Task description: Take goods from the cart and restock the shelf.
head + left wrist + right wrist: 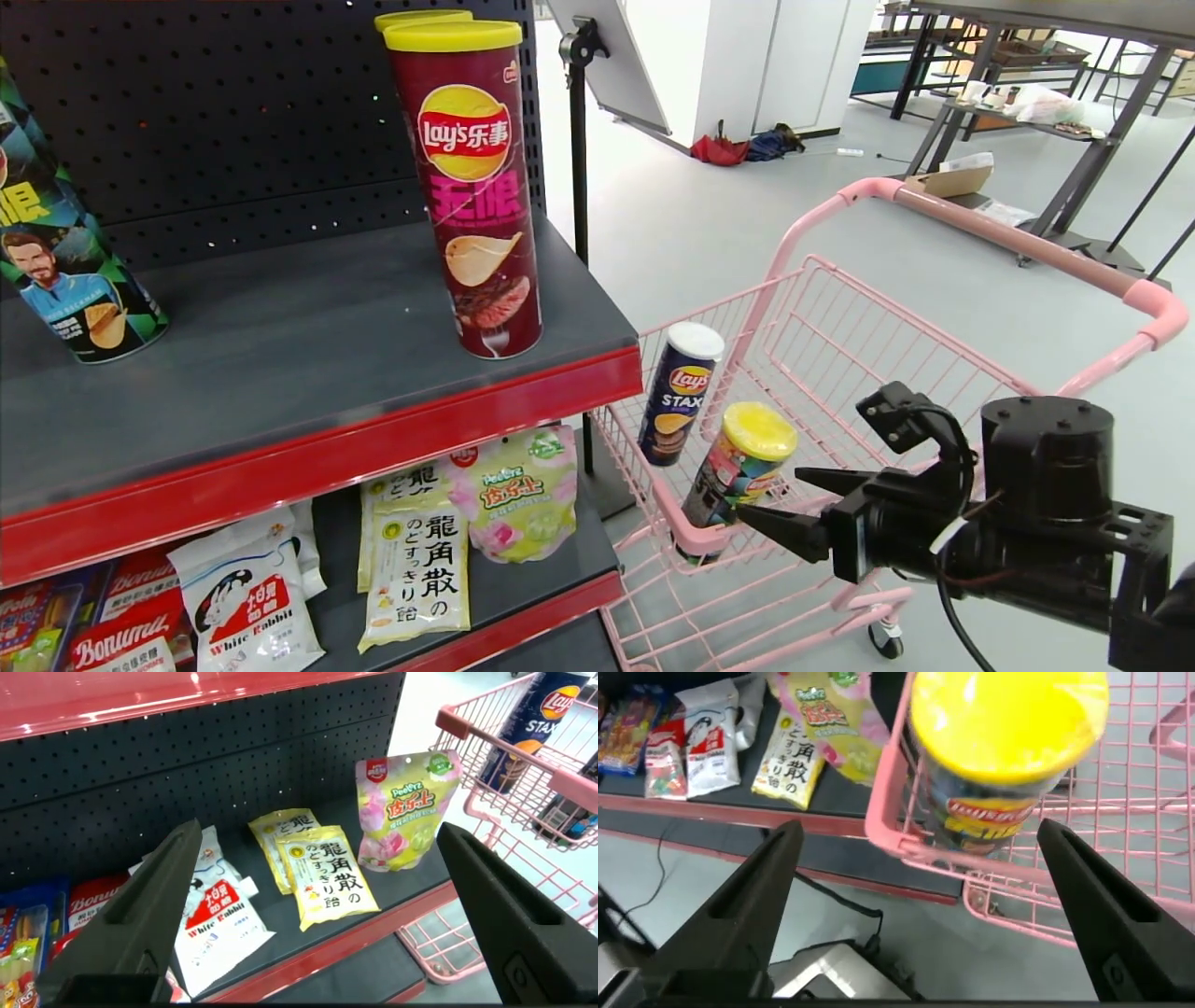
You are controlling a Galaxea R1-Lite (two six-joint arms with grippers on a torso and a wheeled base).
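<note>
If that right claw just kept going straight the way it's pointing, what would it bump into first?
Most likely the yellow-lidded can in the cart; the open right gripper frames it straight ahead. The cart's pink rim runs just under that line, so it could catch first.

Upper shelf (pixel 280 345) lay bare between green can (pixel 65 271) and maroon can (pixel 476 187): wide gap. Cart (pixel 695 539) was open above; blue can (pixel 677 392) and yellow-lidded can (pixel 742 462) crowded its shelf-side corner.
</note>
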